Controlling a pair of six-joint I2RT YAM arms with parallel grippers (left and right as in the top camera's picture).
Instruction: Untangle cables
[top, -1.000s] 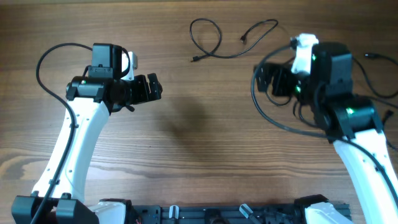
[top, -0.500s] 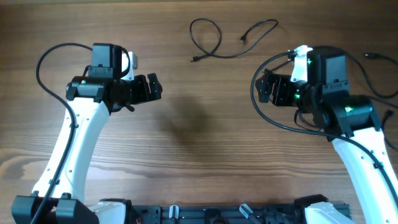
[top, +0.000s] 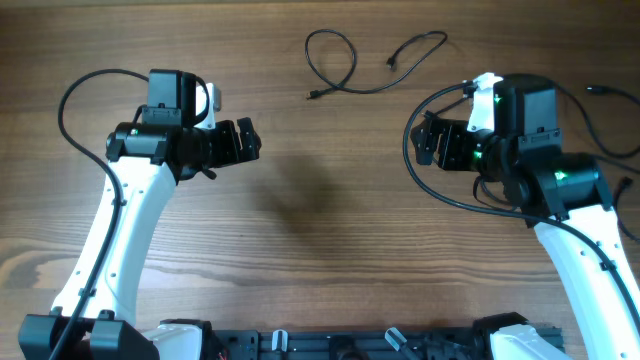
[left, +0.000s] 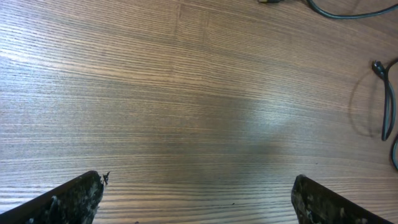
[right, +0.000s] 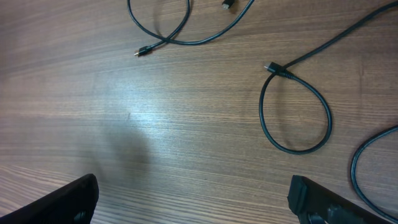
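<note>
A thin black cable (top: 345, 70) lies at the table's far middle with one loop and two plug ends. It also shows in the right wrist view (right: 171, 34) and at the top edge of the left wrist view (left: 336, 9). A second cable (right: 295, 118) with a loop and a plug lies to the right in the right wrist view. Its end also shows in the left wrist view (left: 385, 99). My left gripper (top: 245, 140) (left: 199, 205) is open and empty over bare wood. My right gripper (top: 428, 138) (right: 194, 202) is open and empty, near the cables but touching none.
Another black cable (top: 605, 92) runs off the far right edge behind the right arm. A further curve of cable (right: 373, 162) shows at the right edge of the right wrist view. Thick black arm wires loop beside each arm. The wooden table (top: 320, 230) lies between the grippers.
The right wrist swung down and toward the front about a second ago and has held still since. The left arm and the cables have not moved.
</note>
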